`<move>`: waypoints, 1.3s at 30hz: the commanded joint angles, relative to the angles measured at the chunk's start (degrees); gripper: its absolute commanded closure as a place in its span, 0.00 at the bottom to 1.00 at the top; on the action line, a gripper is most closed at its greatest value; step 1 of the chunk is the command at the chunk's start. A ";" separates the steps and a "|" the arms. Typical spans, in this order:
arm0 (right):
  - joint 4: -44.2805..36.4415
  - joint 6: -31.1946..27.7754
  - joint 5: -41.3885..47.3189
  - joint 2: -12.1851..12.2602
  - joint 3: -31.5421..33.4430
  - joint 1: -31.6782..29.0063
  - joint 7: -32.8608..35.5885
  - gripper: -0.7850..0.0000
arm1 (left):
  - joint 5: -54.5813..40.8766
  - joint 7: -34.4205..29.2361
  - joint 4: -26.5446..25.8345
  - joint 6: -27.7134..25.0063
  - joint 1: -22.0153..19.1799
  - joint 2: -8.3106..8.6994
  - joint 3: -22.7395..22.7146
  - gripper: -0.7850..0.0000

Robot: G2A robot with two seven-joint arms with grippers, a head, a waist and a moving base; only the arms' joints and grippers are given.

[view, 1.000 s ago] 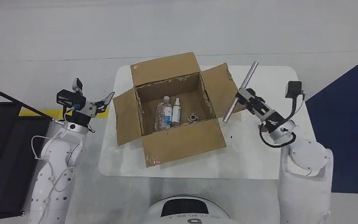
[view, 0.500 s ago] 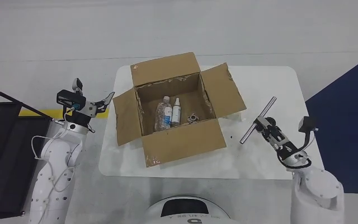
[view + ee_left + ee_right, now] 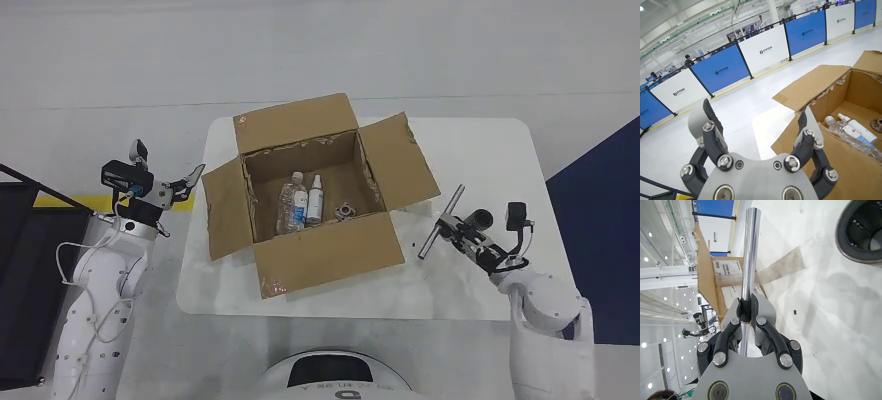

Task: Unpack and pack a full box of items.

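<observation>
Steel rod (image 3: 444,215) shifted off the box flap (image 3: 400,160), over the table (image 3: 480,150).

The arms (image 3: 98,285) are white, with thin cables. The left gripper (image 3: 756,113) and the right gripper (image 3: 747,308) have grey plates, black links, silver screws and ribbed black pads (image 3: 712,117).

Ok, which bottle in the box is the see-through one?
The bigger crumpled bottle; the slim spray bottle lying beside it is opaque white.

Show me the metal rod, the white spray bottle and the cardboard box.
metal rod (image 3: 750,253), right wrist view, mid-shaft
white spray bottle (image 3: 315,203), top view, its body
cardboard box (image 3: 297,122), top view, far flap
</observation>
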 commanded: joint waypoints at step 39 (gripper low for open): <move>0.95 27.88 -23.57 4.41 -8.63 7.12 3.25 1.00 | 0.00 0.00 0.00 0.00 0.00 0.00 0.00 0.00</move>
